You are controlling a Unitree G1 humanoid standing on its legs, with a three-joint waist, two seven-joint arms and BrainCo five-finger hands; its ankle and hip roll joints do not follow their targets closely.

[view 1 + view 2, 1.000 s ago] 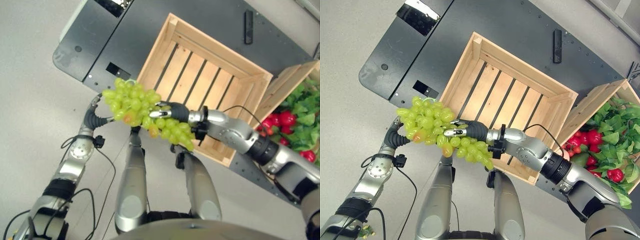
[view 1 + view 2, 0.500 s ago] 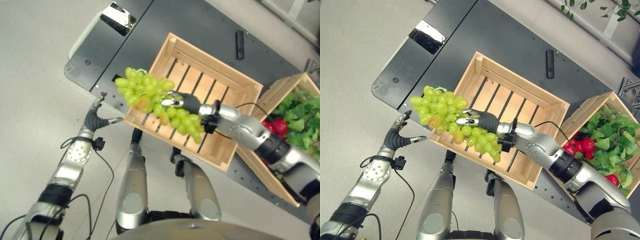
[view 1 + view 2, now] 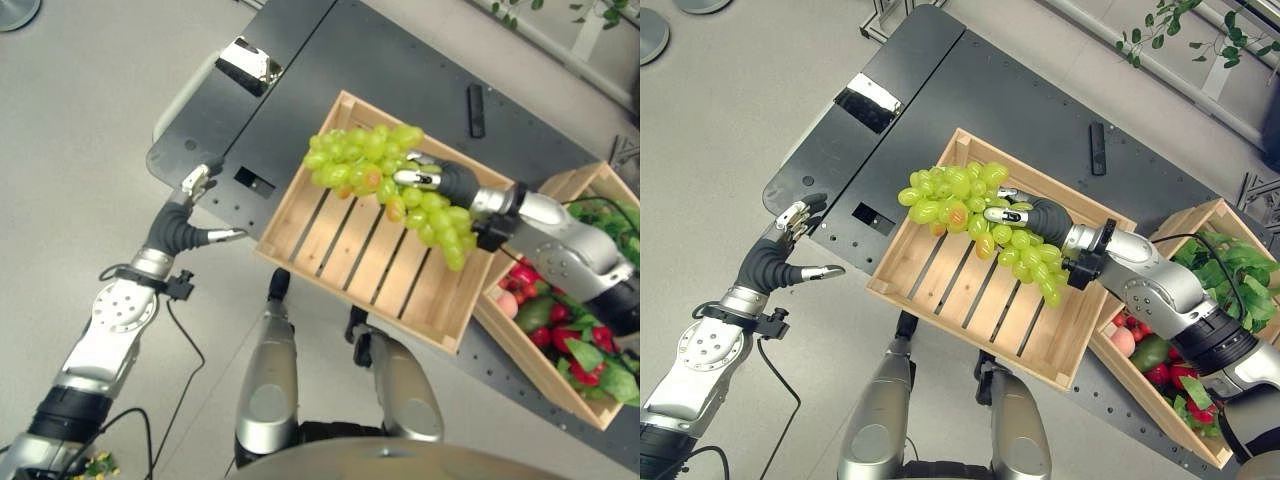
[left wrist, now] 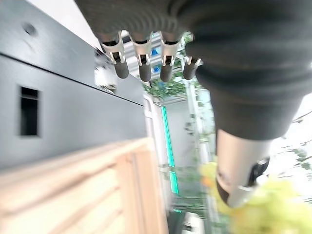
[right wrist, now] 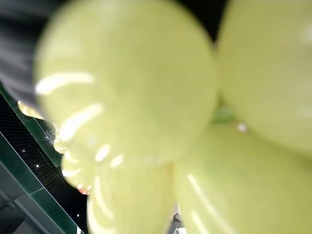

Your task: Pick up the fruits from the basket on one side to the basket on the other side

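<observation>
Grey floor surrounds a dark worktop (image 3: 1020, 90) that carries two wooden crates. One bunch of green grapes (image 3: 980, 225) hangs at the frame's centre, over the upper part of the empty slatted crate (image 3: 930, 290), with the right hand (image 3: 1035, 215) curled around its middle. At the right edge of the frame the second crate (image 3: 1145, 395) holds leafy greens (image 3: 1230, 275) and red fruits (image 3: 1170, 375). One slim black bar (image 3: 1097, 148) lies on the worktop above the crates. Left of the empty crate, the left hand (image 3: 775, 255) hovers with fingers spread and holding nothing; its wrist view adds the straight fingertips (image 4: 146, 73) near the crate's edge, while the right wrist view gives only blurred grapes.
</observation>
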